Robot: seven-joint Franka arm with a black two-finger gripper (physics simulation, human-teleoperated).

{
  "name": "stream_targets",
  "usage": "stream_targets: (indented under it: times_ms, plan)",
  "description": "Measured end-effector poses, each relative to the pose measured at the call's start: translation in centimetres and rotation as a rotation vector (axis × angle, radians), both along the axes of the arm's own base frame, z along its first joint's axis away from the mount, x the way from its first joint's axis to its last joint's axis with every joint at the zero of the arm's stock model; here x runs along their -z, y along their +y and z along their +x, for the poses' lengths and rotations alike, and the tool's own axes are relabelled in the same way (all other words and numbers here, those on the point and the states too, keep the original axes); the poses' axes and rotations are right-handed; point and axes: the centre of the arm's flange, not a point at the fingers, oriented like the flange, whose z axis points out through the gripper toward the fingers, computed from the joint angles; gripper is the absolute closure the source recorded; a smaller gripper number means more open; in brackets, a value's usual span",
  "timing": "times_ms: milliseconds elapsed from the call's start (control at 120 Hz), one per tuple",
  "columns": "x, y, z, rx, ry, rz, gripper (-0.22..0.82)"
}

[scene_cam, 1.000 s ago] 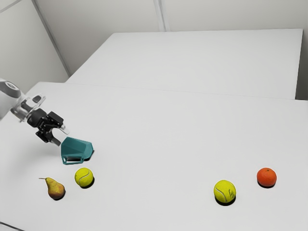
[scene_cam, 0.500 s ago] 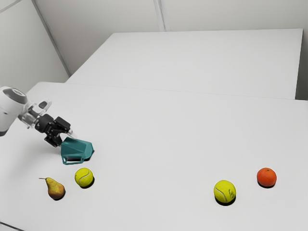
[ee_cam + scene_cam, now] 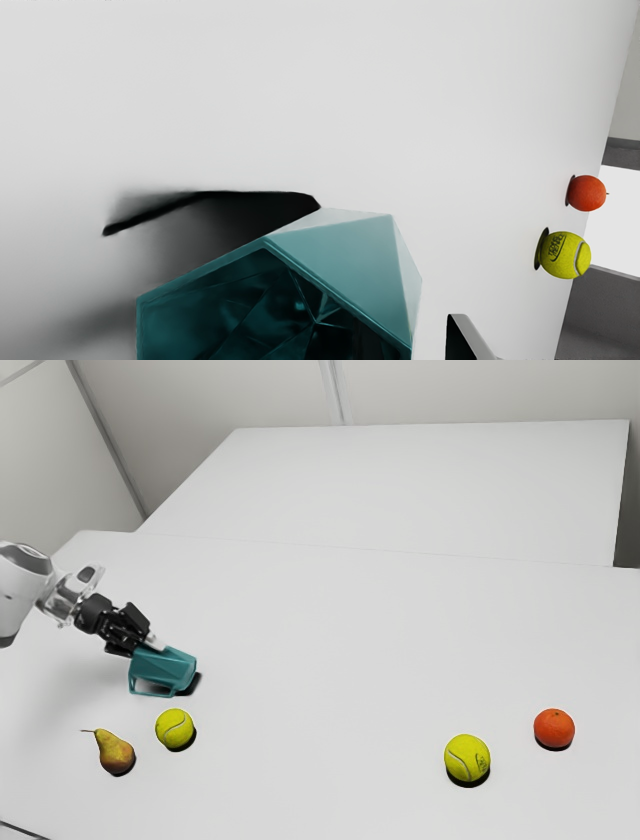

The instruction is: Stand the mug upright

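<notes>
The teal mug (image 3: 163, 669) lies over on its side at the near part of the exterior view's left, on the white counter (image 3: 320, 630), not upright. Its mouth faces the hand (image 3: 147, 647), and its handle is on the side toward the near tennis ball (image 3: 175, 729). The wrist view looks into its dark, faceted inside, and a black shadow spreads over the counter beside it.

The hand is at the mug's mouth end, its fingers closed on the wall. One finger (image 3: 462, 332) stands outside the mug, with a strip of counter seen between its tip and the wall. The other finger is hidden, perhaps by the mug itself, and the hand appears to have hold of the mug's wall.

The near tennis ball sits just beside the mug, apart from it. A pear (image 3: 115, 755) lies near that ball, its stem pointing to the exterior view's left. Well apart, toward the exterior view's right, are a second tennis ball (image 3: 467, 758) and an orange (image 3: 554, 728), near each other but not touching.
</notes>
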Motion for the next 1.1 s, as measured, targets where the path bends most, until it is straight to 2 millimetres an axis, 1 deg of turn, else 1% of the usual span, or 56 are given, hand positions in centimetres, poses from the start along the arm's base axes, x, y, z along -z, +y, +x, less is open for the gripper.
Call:
stream_targets:
  times_ms: [100,208,483,517,592,692,750,808,892,992,1100]
  plan:
    - [-0.1,-0.4,0.2,0.008,-0.004,-0.002,0.67]
    - [-0.2,-1.0,0.5,0.018,-0.007,-0.005,0.73]
    - [-0.9,-1.4,0.7,0.023,-0.015,-0.002,0.77]
    - [-1.4,-1.6,0.9,0.029,-0.022,0.002,0.77]
    - [-3.5,-3.2,1.6,0.067,-0.052,0.029,0.77]
    - [-6.9,-6.9,2.9,0.167,-0.09,0.1,0.77]
    - [-8.3,-8.8,2.9,0.218,-0.103,0.151,0.78]
    - [-9.4,-10.2,2.9,0.262,-0.118,0.219,0.78]
    - [-9.9,-11.9,2.6,0.318,-0.133,0.317,0.78]
    - [-10.4,-13.3,2.6,0.371,-0.159,0.426,0.77]
    - [-10.3,-15.1,2.4,0.434,-0.175,0.533,0.77]
